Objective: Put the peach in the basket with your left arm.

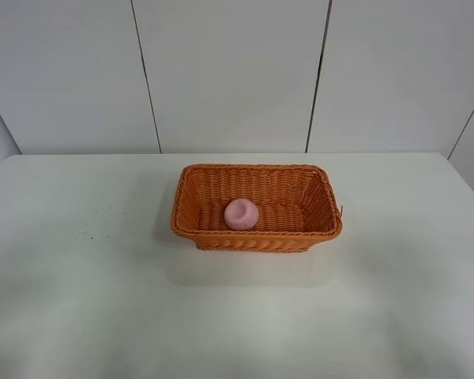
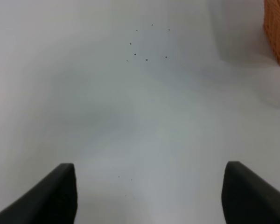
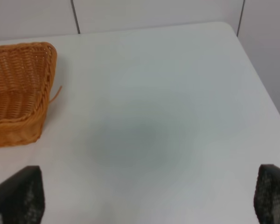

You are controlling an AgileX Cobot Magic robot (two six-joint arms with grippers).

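Observation:
The pale-pink peach (image 1: 241,214) lies inside the orange wicker basket (image 1: 257,234), near its front wall, on the middle of the white table. No arm shows in the exterior high view. In the left wrist view my left gripper (image 2: 149,196) is open and empty over bare table, with a corner of the basket (image 2: 277,30) at the frame's edge. In the right wrist view my right gripper (image 3: 149,196) is open and empty, with the basket's end (image 3: 18,91) off to one side.
The white table (image 1: 79,276) has a few small dark specks (image 1: 95,225) left of the basket, also seen in the left wrist view (image 2: 147,44). White wall panels (image 1: 229,71) stand behind the table's far edge.

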